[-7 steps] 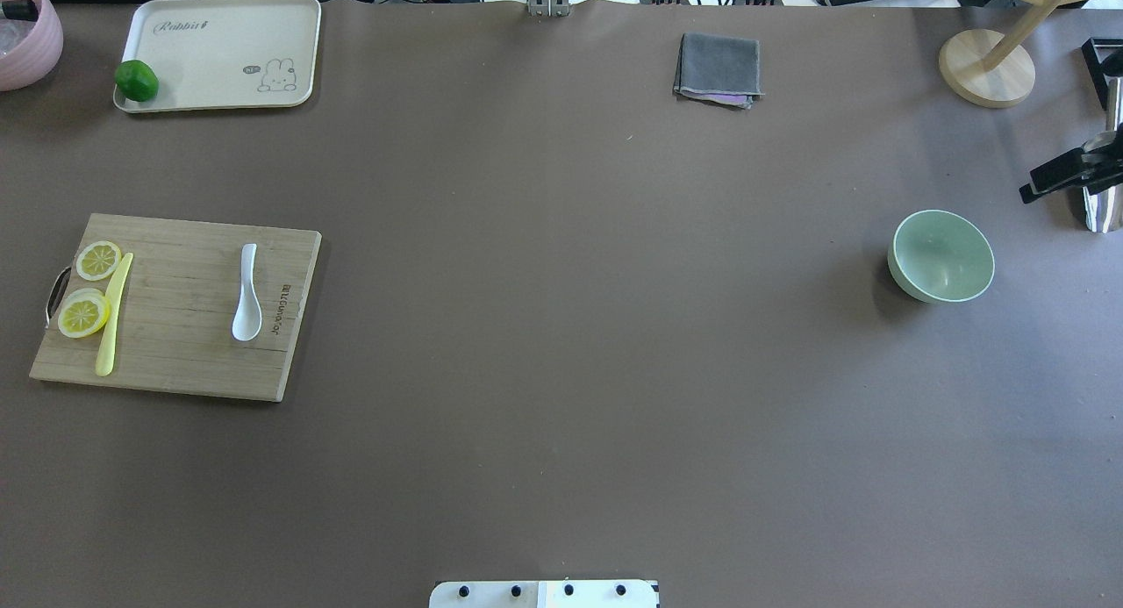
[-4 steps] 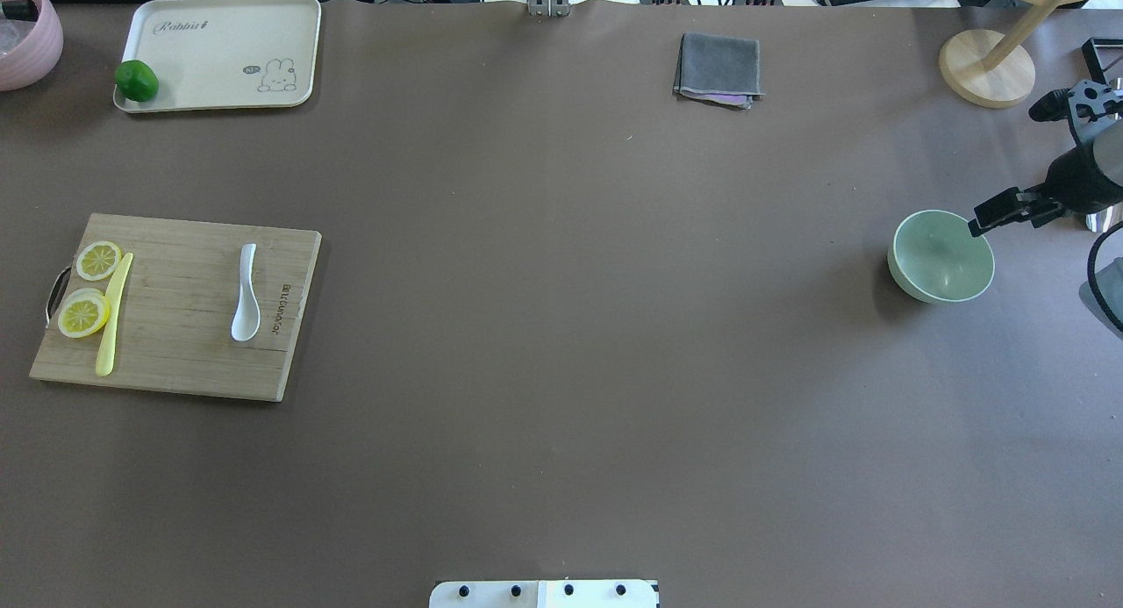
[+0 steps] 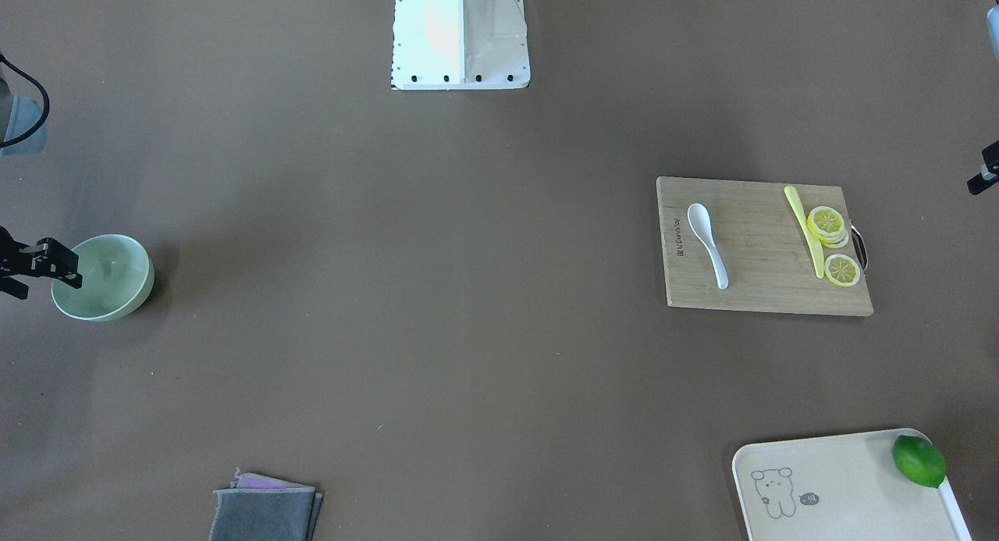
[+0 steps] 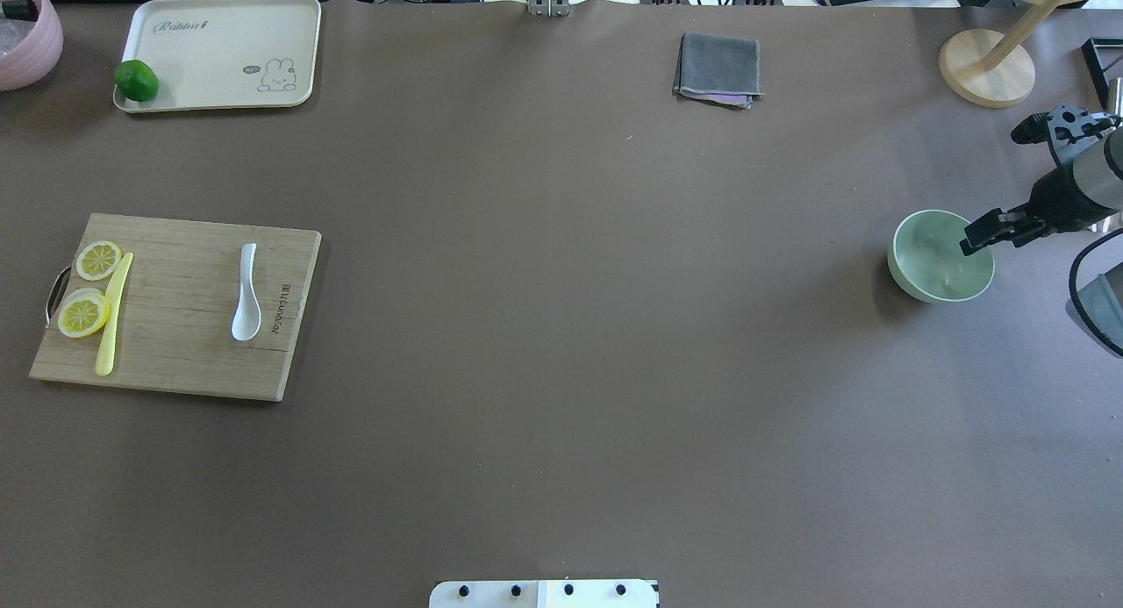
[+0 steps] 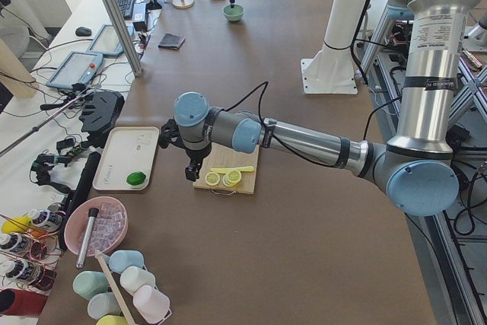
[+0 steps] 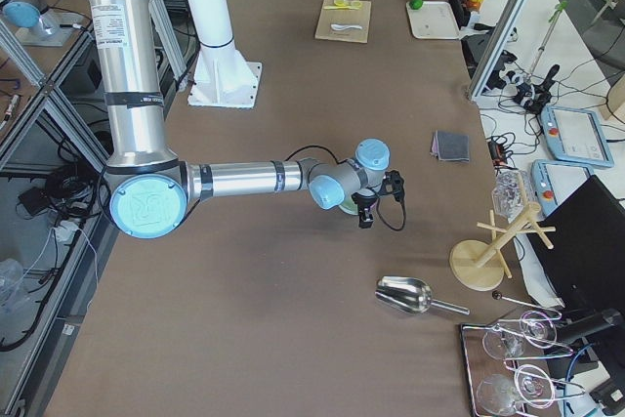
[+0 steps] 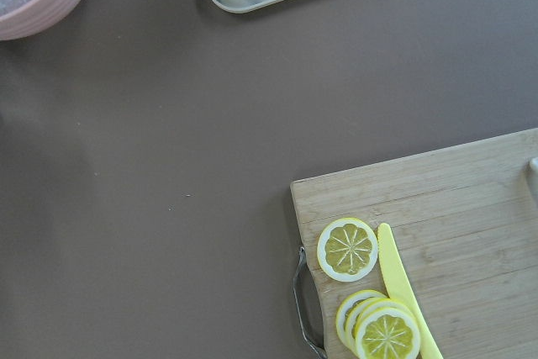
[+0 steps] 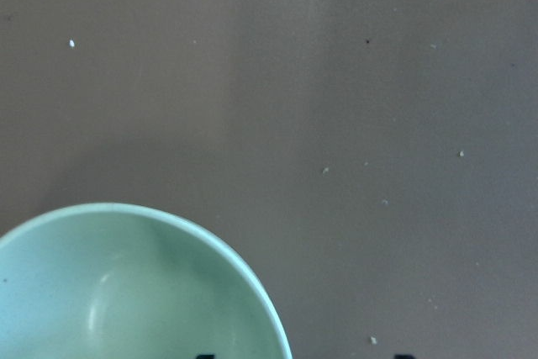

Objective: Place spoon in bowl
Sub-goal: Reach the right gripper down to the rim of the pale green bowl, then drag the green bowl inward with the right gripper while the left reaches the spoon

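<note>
The white spoon [image 4: 246, 296] lies on the wooden cutting board [image 4: 175, 345] at the table's left, on the right in the front view [image 3: 706, 243]. The mint-green bowl [image 4: 930, 261] stands empty at the right, on the left in the front view [image 3: 109, 279]. My right gripper [image 4: 976, 239] is open and empty, hovering over the bowl's right rim [image 3: 43, 279]; the right wrist view shows the bowl [image 8: 126, 292] just below. My left gripper [image 5: 190, 171] hangs off the board's outer end near the lemon slices; only a bit of it shows at the front view's edge [image 3: 985, 172], and I cannot tell whether it is open or closed.
A yellow knife [image 4: 112, 314] and lemon slices [image 4: 86, 311] lie on the board. A cream tray [image 4: 228, 55] with a lime [image 4: 136, 81], a pink bowl [image 4: 26, 42], a grey cloth [image 4: 718, 68] and a wooden stand [image 4: 987, 68] line the far edge.
My right gripper came in from the table's right edge and moved left, over the bowl's right rim. The spoon and the bowl have not moved.
</note>
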Controlling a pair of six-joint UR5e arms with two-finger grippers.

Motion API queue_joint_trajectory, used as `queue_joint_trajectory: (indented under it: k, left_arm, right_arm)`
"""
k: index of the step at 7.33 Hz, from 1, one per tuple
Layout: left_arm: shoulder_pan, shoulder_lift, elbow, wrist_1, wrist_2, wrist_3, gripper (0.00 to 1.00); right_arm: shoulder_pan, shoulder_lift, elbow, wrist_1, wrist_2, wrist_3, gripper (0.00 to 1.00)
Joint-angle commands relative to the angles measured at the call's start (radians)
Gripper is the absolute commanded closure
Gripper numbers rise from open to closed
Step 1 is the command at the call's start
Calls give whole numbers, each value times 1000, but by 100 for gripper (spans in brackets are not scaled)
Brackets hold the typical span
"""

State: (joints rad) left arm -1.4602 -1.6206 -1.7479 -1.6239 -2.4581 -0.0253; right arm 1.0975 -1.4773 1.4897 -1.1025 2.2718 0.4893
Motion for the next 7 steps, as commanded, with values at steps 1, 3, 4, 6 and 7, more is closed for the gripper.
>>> queue_joint_trajectory:
  k: [1, 3, 4, 6, 7]
  left_arm:
    - [0, 2, 4, 4, 4, -2, 2]
    - [18, -10, -19, -19, -1, -186, 3]
    - [80, -16, -45, -101, 7, -340, 3]
    - [253, -41, -42, -238, 119, -607, 3]
    - [350, -88, -38, -240, 190, -743, 3]
  right_arm:
    - [-5, -3, -6, 1, 17, 0, 100]
    - [-14, 18, 20, 3, 67, 90, 100]
    - [-48, 62, 76, -8, 75, 207, 100]
    - [-196, 182, 132, -8, 34, 515, 100]
    - [-311, 251, 151, -8, -47, 678, 100]
